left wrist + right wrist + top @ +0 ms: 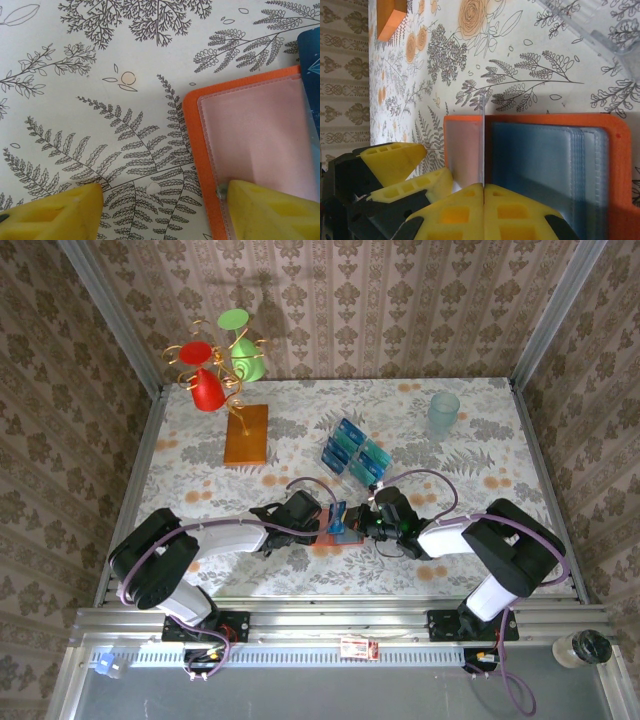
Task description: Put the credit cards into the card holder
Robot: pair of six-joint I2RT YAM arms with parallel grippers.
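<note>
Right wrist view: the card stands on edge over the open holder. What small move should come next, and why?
Probably tilt the card toward the clear pockets and ease it in: the right gripper is shut on it at the fold of the card holder, and a left finger rests on the other flap.

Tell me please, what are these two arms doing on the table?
They are loading cards into a wallet. The left claw is open, and one of its fingers presses on the pink flap of the open orange card holder. The right claw is shut on one blue credit card, held on edge against the holder beside its clear pockets. I cannot tell if it has entered a pocket. More blue cards lie farther back on the table.
</note>
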